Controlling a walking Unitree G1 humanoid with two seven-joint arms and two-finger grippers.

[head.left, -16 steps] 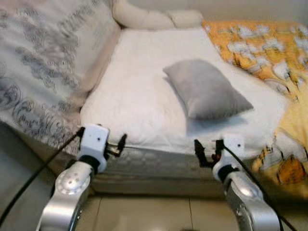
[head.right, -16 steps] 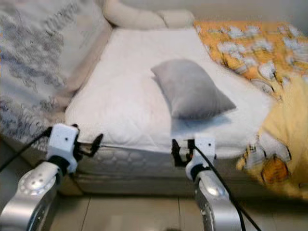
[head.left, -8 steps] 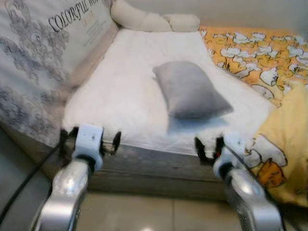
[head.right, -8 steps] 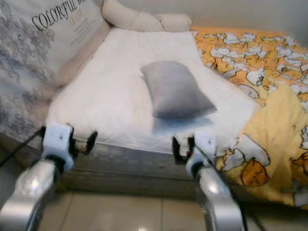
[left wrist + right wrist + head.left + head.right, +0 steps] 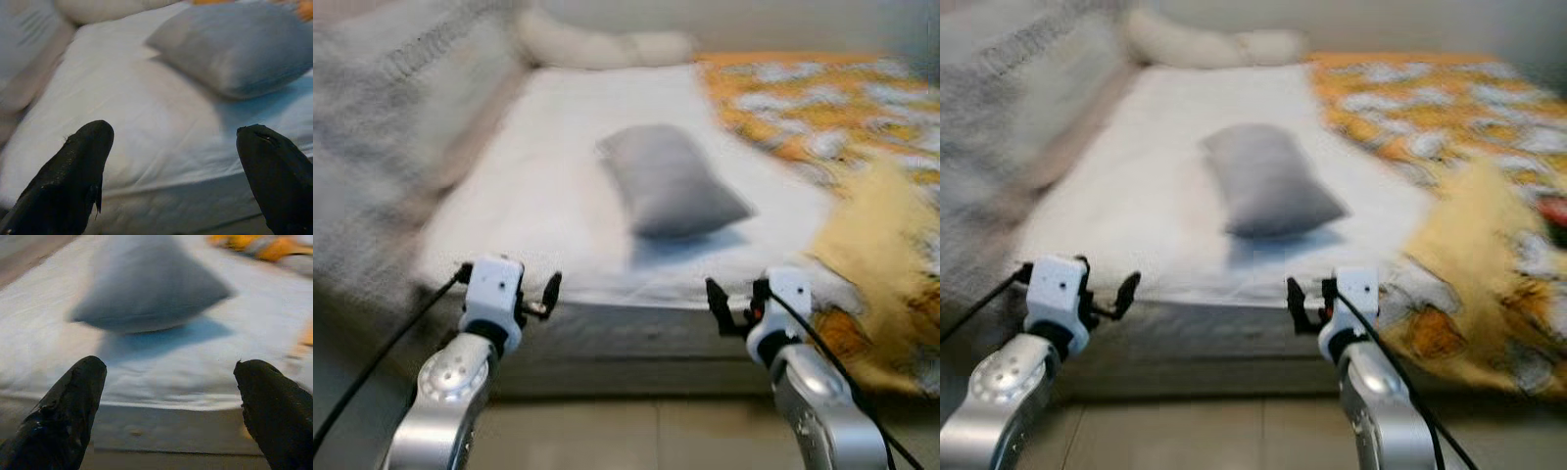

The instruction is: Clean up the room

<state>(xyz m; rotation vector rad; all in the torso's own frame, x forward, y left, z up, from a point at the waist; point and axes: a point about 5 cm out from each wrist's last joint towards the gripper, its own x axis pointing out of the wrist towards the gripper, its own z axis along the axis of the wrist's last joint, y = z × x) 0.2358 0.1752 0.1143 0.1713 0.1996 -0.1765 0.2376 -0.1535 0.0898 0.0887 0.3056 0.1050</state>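
The view has gone blurry and slid since a moment ago, so it's walking in on the bed (image 5: 578, 196), the pillow (image 5: 668, 182) lying at 12 o'clock, left gripper (image 5: 171, 161) and right gripper (image 5: 166, 396) both wide open, empty, short of the mattress edge.

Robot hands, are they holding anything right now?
No, nothing is held. The left gripper and the right gripper are both open with nothing between their fingers, at the near edge of the bed. The grey pillow lies untouched.
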